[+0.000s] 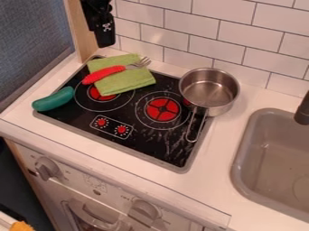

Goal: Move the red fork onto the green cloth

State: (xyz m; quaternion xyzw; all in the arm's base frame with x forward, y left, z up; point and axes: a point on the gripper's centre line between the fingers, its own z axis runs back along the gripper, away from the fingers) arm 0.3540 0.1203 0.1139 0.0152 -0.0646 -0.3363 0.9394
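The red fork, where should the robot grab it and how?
Probably best by the middle of the red handle, coming straight down from above and squeezing across its narrow width. The fork lies flat on the green cloth, and its handle is long and chunky, while the metal prongs are thin. Pinching too low might catch the cloth too.
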